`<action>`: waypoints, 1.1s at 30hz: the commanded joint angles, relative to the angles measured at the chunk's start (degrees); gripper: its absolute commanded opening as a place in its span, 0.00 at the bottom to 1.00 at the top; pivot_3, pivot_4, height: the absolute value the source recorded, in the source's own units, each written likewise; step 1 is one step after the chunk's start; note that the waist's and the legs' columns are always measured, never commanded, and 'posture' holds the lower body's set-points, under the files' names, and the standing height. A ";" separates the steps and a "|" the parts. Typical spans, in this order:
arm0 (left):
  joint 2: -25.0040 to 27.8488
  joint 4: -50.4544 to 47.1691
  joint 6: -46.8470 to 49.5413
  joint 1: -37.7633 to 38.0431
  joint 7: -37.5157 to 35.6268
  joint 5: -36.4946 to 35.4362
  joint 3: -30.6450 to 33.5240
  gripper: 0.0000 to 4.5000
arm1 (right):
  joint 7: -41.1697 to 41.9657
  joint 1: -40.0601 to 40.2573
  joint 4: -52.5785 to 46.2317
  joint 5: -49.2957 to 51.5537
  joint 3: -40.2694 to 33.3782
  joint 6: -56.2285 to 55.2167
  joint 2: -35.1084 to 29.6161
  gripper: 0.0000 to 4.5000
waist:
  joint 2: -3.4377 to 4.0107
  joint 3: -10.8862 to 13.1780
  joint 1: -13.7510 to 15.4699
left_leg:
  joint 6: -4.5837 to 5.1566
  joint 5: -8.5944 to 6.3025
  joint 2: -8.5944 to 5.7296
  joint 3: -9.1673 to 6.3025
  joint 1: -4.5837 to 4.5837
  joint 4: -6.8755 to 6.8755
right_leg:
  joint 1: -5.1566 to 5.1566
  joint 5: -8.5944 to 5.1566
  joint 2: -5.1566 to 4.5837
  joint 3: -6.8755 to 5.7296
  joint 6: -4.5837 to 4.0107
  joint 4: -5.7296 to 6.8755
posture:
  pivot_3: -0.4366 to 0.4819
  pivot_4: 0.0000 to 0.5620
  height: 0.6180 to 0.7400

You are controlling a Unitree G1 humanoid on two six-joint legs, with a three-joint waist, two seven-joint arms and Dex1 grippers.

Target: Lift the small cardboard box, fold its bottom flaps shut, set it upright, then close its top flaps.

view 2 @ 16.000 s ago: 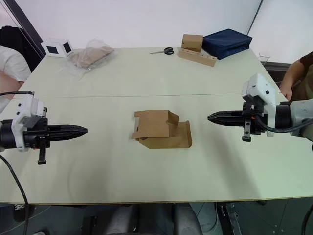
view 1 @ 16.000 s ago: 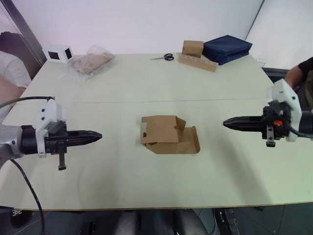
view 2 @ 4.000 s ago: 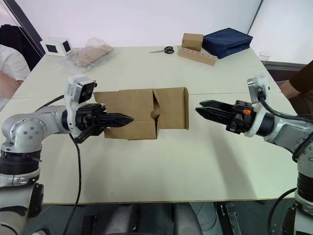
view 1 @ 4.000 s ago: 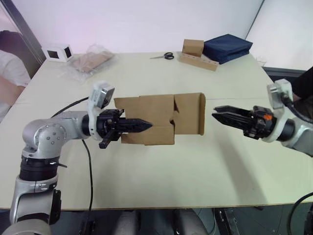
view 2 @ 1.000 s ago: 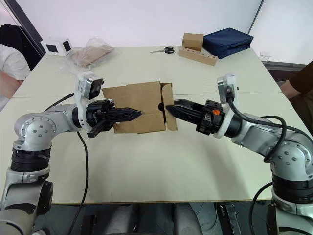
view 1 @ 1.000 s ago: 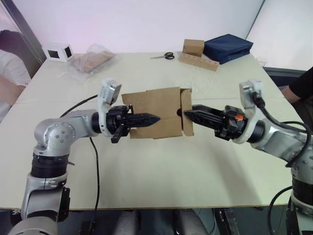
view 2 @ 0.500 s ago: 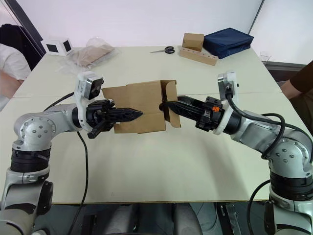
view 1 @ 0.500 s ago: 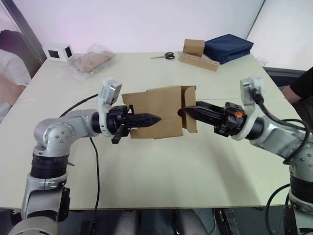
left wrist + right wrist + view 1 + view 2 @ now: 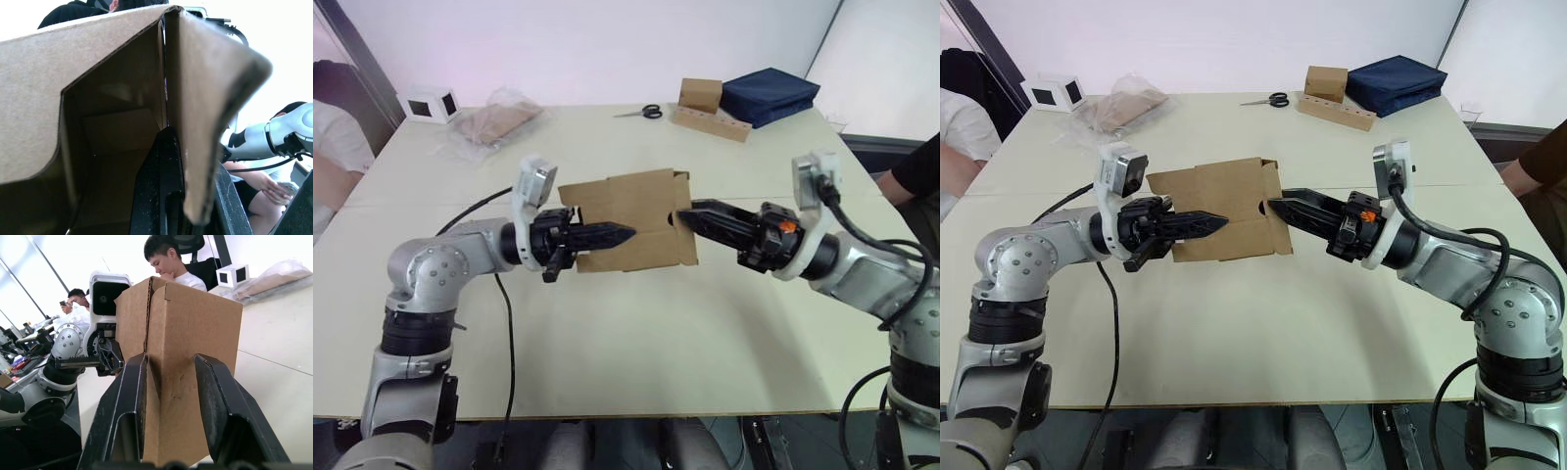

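Right wrist view gives you the key relation: the right claw (image 9: 168, 382) has its fingers spread, straddling a folded bottom flap (image 9: 195, 357) at the end of the small cardboard box (image 9: 626, 220) directly ahead of it. That box hangs above the counter (image 9: 636, 343), long axis running claw to claw, with the left claw (image 9: 617, 236) clamped on the wall at the opposite end. Your right claw is the one nearest the bottom flaps, so the folding push looks like its job.

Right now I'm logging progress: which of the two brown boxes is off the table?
The small cardboard box, held up mid-table between both grippers; the other brown box sits at the far edge beside the navy bag.
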 commanded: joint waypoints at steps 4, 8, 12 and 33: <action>-0.31 -1.67 -0.88 0.17 0.04 -0.61 0.60 0.00 | -3.03 -1.97 -2.13 2.41 -0.01 -1.66 1.48 0.34 | 0.00 0.00 -0.01 | 0.00 0.00 0.00 0.00 0.00 0.00 | 0.00 0.00 0.00 0.00 0.00 0.00 | 0.48 0.27 1.00; -0.79 -1.63 -1.18 0.39 0.91 -0.48 0.78 0.00 | -5.17 -2.94 -2.28 3.91 0.18 -2.12 2.31 0.34 | 0.00 0.00 -0.01 | 0.00 0.00 0.00 0.00 0.00 0.00 | -0.01 0.00 0.00 0.00 0.00 0.00 | 0.48 0.27 1.00; -1.38 -1.32 -1.47 0.37 1.99 -0.27 1.00 0.00 | -7.28 -3.65 -2.69 5.80 0.61 -2.57 3.08 0.34 | 0.00 0.00 -0.02 | 0.00 0.00 0.00 0.00 -0.01 0.00 | -0.01 0.00 0.00 0.00 0.00 0.00 | 0.48 0.27 1.00; -7.87 3.07 0.02 -4.06 12.99 -5.58 6.44 0.00 | -13.04 -1.62 -4.02 5.74 5.27 -4.95 6.02 0.34 | 0.00 0.00 -0.03 | 0.00 0.00 0.00 -0.01 -0.10 0.01 | -0.10 0.00 0.00 0.00 0.00 0.02 | 0.48 0.27 1.00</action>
